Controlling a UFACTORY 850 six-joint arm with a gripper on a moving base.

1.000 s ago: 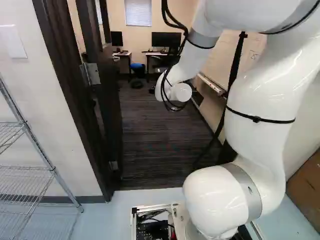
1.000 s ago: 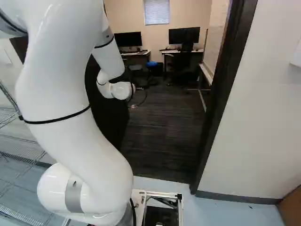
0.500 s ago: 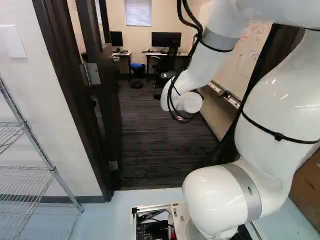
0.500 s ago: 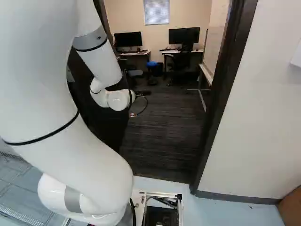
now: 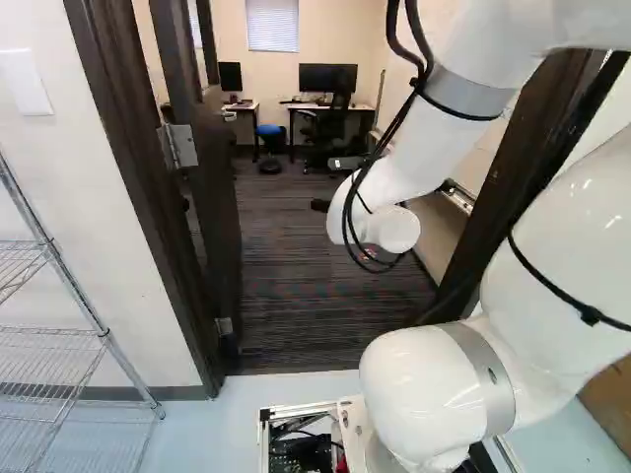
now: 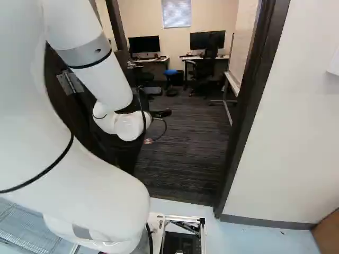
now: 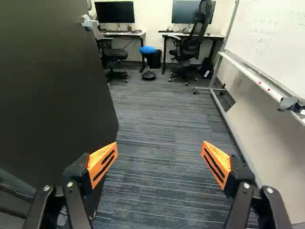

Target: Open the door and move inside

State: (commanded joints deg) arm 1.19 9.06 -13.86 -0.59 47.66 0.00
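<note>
The dark door [image 5: 212, 187] stands swung inward at the left of the doorway, hinge side towards me; its silver handle [image 7: 88, 22] shows near its far edge. In the right base view my gripper [image 6: 160, 113] is mostly hidden behind the wrist, with a dark part showing over the carpet beyond the threshold. Seen along the wrist, the gripper [image 7: 159, 145] is open and nothing is between its orange pads. One finger overlaps the door's lower part in that view; whether they touch I cannot tell. The doorway's right frame [image 6: 249, 106] is upright beside the opening.
Past the doorway lie carpet [image 7: 162, 114], desks [image 7: 190, 36], office chairs [image 7: 190, 45] and a blue stool [image 7: 148, 50]. A whiteboard [image 7: 271, 40] on a stand lines the right side. A wire rack [image 5: 59, 335] stands left outside; a brown box [image 5: 609, 399] sits right.
The arm has drawn the gripper back at about the same height; its wrist has shifted right and down in the left base view. Base and door have not moved.
</note>
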